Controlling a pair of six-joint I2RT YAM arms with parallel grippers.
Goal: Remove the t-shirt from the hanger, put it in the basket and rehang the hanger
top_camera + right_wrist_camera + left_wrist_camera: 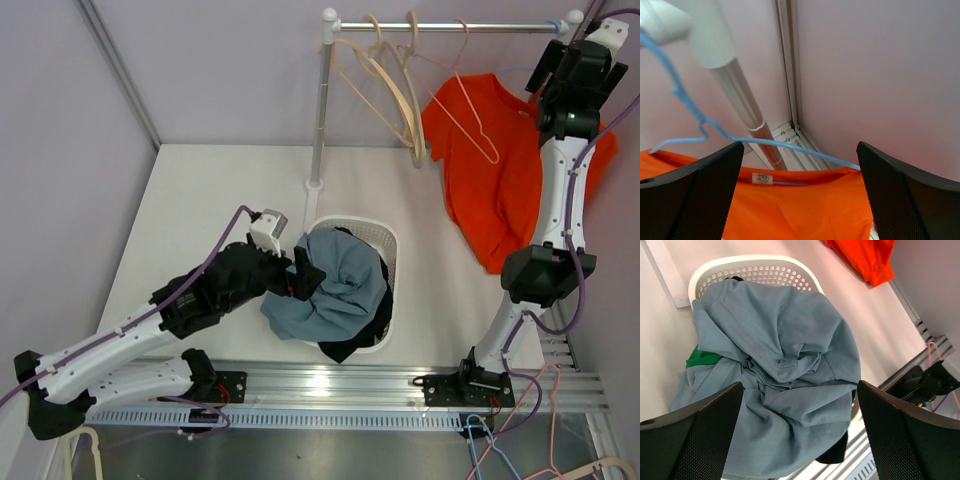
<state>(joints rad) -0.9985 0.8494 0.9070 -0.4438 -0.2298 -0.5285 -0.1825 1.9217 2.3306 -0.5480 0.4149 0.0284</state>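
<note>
An orange t-shirt (pixel 490 170) hangs on a thin blue hanger (pixel 785 143) from the rail (pixel 450 27) at the back right. My right gripper (pixel 552 68) is high up by the rail's right end. In the right wrist view it (pixel 799 147) is open, with the blue wire and the shirt's collar (pixel 800 210) between and below its fingers; it grips nothing. My left gripper (pixel 305 268) is open and empty above a grey-blue shirt (pixel 785 340) heaped in the white basket (pixel 765 261). The orange shirt's hem also shows in the left wrist view (pixel 865 257).
Wooden hangers (pixel 395 90) and a pink wire hanger (pixel 470 120) hang bare on the rail left of the orange shirt. The rail's left pole (pixel 322 110) stands behind the basket (pixel 385 240). Green and black clothes lie under the grey-blue shirt. Loose hangers (pixel 500 450) lie at the front right.
</note>
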